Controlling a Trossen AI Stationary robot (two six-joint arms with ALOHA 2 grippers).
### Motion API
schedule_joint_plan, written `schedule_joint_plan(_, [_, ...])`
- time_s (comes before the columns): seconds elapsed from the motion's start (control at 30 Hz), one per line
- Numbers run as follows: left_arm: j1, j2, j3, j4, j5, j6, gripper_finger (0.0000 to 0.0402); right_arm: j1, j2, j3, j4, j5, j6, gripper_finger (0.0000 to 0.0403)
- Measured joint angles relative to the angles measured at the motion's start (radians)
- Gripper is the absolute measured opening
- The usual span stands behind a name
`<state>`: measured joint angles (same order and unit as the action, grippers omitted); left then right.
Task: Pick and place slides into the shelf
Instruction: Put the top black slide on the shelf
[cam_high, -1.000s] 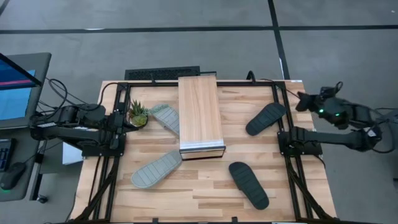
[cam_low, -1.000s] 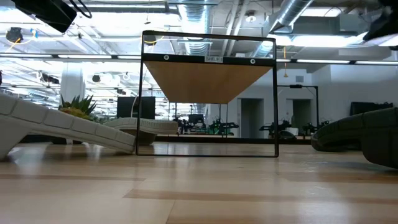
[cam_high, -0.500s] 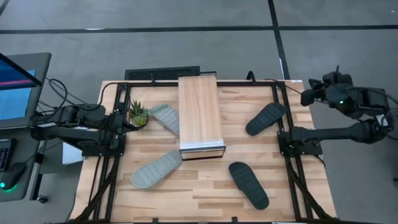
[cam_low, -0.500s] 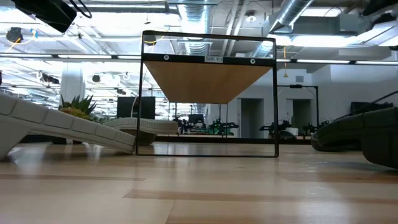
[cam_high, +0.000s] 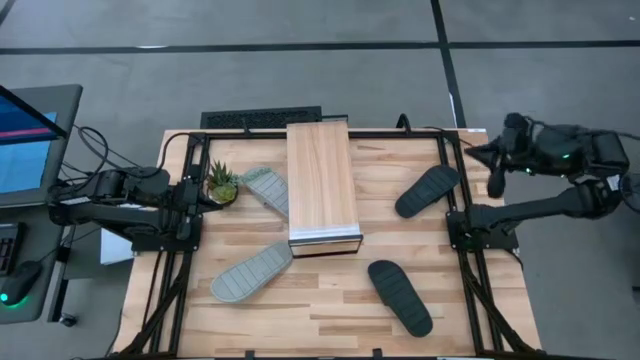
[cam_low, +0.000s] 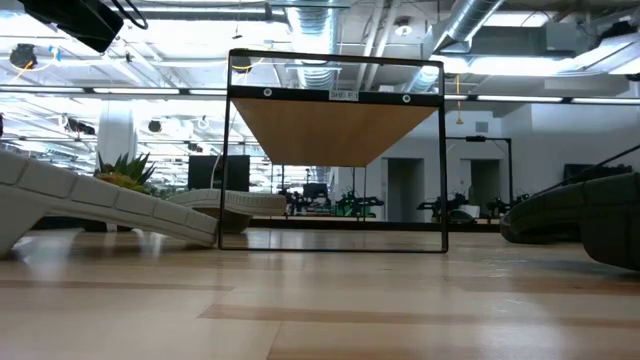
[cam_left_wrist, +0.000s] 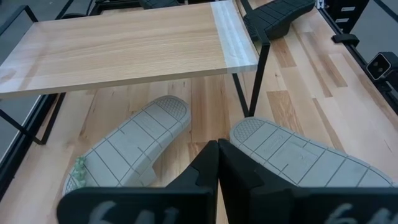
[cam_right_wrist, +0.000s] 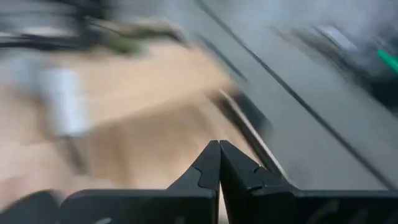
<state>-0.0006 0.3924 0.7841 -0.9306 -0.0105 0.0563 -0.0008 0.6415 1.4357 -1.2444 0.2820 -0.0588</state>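
Observation:
The shelf (cam_high: 321, 185) is a light-wood board on a thin black frame (cam_low: 336, 150) and stands at the table's middle. Two grey-green slides lie sole up to its left, one (cam_high: 266, 189) (cam_left_wrist: 134, 148) by the plant and one (cam_high: 250, 272) (cam_left_wrist: 298, 155) nearer the front edge. Two black slides lie to its right, one (cam_high: 428, 190) far and one (cam_high: 400, 297) near. My left gripper (cam_left_wrist: 217, 149) is shut with nothing in it, at the table's left edge (cam_high: 196, 196). My right gripper (cam_right_wrist: 219, 149) is shut and empty, raised above the table's far right corner (cam_high: 490, 158).
A small potted plant (cam_high: 222, 185) stands at the left, next to the far grey-green slide. A black keyboard (cam_high: 262, 118) lies beyond the far edge, and a monitor (cam_high: 28, 135) stands off the left side. Bare wood (cam_high: 320, 310) lies along the table's front.
My right gripper has risen beside the table's far right corner and rolled about its own axis, staying shut. The slides and the shelf have kept their places.

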Motion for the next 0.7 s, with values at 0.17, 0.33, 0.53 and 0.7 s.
schedule_joint_plan(0.17, [0.0, 0.0, 0.0, 0.0, 0.0, 0.0, 0.0, 0.079, -0.005, 0.004, 0.262, -0.155, -0.22, 0.0])
schedule_joint_plan(0.33, [0.0, 0.0, 0.0, 0.0, 0.0, 0.0, 0.0, 0.111, -0.066, 0.013, 0.168, -0.05, -0.221, 0.0])
schedule_joint_plan(0.53, [0.0, 0.0, 0.0, 0.0, 0.0, 0.0, 0.0, 0.178, -0.161, -0.006, -0.039, -0.022, 0.077, 0.0])
schedule_joint_plan(0.7, [0.0, 0.0, 0.0, 0.0, 0.0, 0.0, 0.0, 0.207, -0.251, -0.057, -0.178, 0.059, 0.27, 0.0])
